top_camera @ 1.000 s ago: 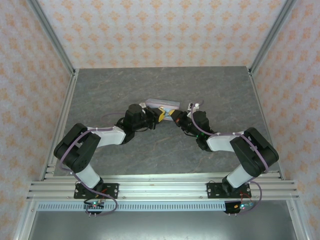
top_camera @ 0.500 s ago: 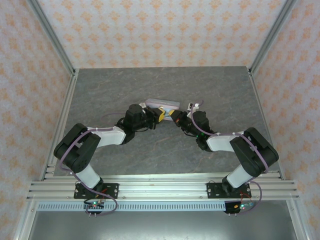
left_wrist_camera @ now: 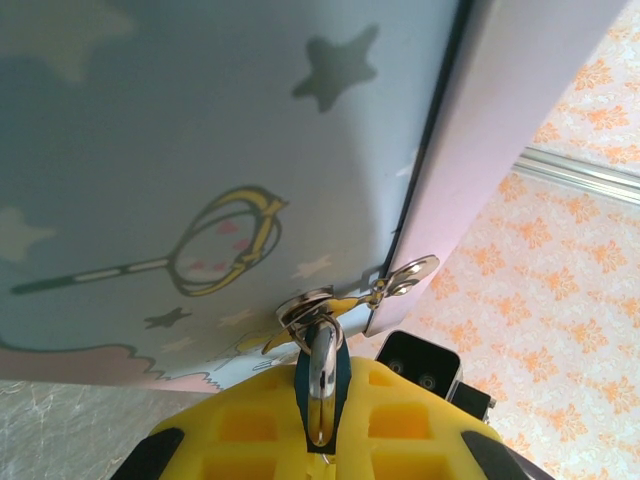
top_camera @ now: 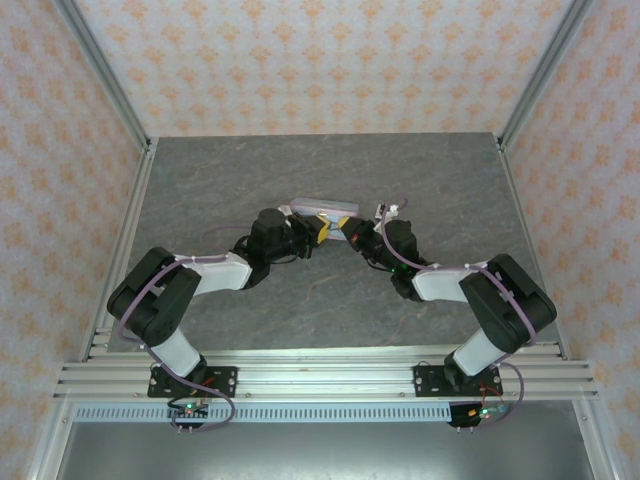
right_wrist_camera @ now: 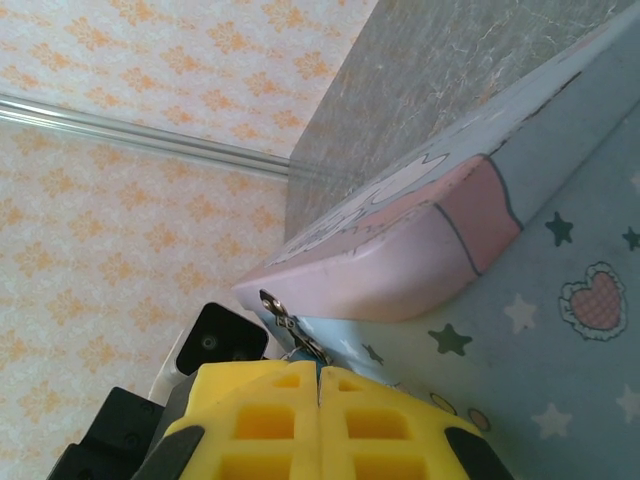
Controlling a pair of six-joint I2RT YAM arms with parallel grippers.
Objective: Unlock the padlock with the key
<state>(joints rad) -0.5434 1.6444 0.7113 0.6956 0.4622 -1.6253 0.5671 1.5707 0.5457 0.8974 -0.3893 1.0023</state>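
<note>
Mid-table, at 7 o'clock of the cartoon-printed tin (top_camera: 325, 208), left gripper (left_wrist_camera: 320, 388) clamped on the padlock (left_wrist_camera: 322, 400), its shackle (left_wrist_camera: 319, 352) threaded through the tin's hasp (left_wrist_camera: 305, 308) at 12 o'clock of the yellow fingers (left_wrist_camera: 240, 425). At 5 o'clock of the tin, right gripper (right_wrist_camera: 320, 385) near the pink corner (right_wrist_camera: 400, 262), pads (right_wrist_camera: 262, 420) pressed together; the key too small to make out.

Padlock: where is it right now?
Left wrist view, bottom centre: the padlock sits between the yellow fingers of the left hand, its shackle through the hasp of the star-printed tin.
</note>
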